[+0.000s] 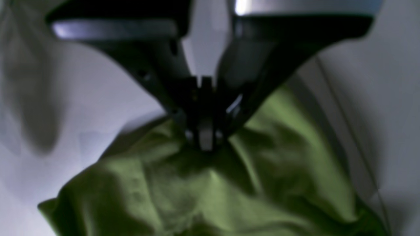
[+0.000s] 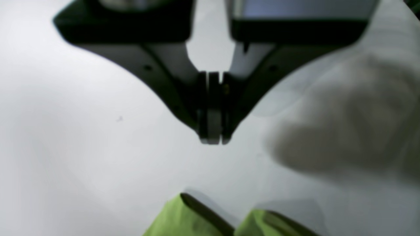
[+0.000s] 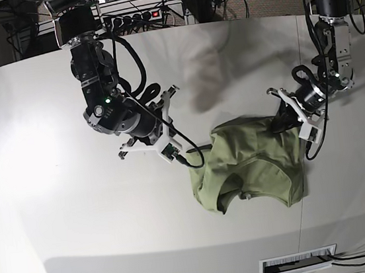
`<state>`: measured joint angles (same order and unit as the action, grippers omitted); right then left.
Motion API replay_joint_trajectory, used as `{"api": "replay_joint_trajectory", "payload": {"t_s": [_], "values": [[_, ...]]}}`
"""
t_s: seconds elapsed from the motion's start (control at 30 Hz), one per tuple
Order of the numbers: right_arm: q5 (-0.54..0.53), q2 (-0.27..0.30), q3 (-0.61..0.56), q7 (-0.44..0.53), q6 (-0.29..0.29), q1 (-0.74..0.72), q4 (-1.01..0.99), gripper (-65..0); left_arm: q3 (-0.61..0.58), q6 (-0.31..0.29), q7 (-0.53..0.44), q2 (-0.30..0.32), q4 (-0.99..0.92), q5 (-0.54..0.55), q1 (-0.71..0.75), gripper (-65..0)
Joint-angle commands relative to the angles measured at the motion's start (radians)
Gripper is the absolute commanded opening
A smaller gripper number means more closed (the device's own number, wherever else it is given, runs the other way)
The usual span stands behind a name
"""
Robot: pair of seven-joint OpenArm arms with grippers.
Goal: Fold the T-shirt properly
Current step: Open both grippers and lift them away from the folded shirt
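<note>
The green T-shirt (image 3: pixel 249 165) lies bunched and partly folded on the white table (image 3: pixel 56 192), right of centre. My left gripper (image 3: pixel 283 123) is at its upper right edge. In the left wrist view this gripper (image 1: pixel 206 141) is shut on a pinch of the T-shirt (image 1: pixel 210 196), with fabric gathered up to the tips. My right gripper (image 3: pixel 162 125) hovers just off the shirt's left edge. In the right wrist view it (image 2: pixel 212 139) is shut with nothing in it, over bare table, and two folds of the T-shirt (image 2: pixel 183 218) show at the bottom edge.
A power strip (image 3: pixel 131 16) and cables lie beyond the table's far edge. A seam in the table (image 3: pixel 306 181) runs past the shirt's right side. A slotted plate (image 3: pixel 298 263) sits at the near edge. A blurred grey patch (image 3: pixel 205 74) shows above the shirt.
</note>
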<state>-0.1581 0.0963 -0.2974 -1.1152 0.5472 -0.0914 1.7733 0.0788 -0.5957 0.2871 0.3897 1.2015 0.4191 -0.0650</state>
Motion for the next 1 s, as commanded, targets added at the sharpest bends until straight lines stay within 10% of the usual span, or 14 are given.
{"api": "replay_joint_trajectory", "payload": {"t_s": [0.0,0.23,0.4,0.97], "values": [[-0.01,-0.002,0.002,0.014,-0.001,-0.019,0.024,-65.0,0.003,0.039,0.042,0.012,-0.004,-0.053,-0.008,-65.0],[-0.036,-0.002,0.003,0.007,-0.001,0.0,0.047,-65.0,0.003,0.051,0.046,0.016,-0.003,-0.052,-0.016,-65.0],[-0.034,0.002,0.005,0.007,-0.001,0.009,0.047,-65.0,0.003,-0.063,0.09,0.043,0.042,0.029,-0.016,-61.6],[-0.027,0.032,0.024,-0.027,-0.001,0.128,0.146,-65.0,0.254,-0.06,0.345,0.043,0.422,0.158,0.157,-59.3]]}}
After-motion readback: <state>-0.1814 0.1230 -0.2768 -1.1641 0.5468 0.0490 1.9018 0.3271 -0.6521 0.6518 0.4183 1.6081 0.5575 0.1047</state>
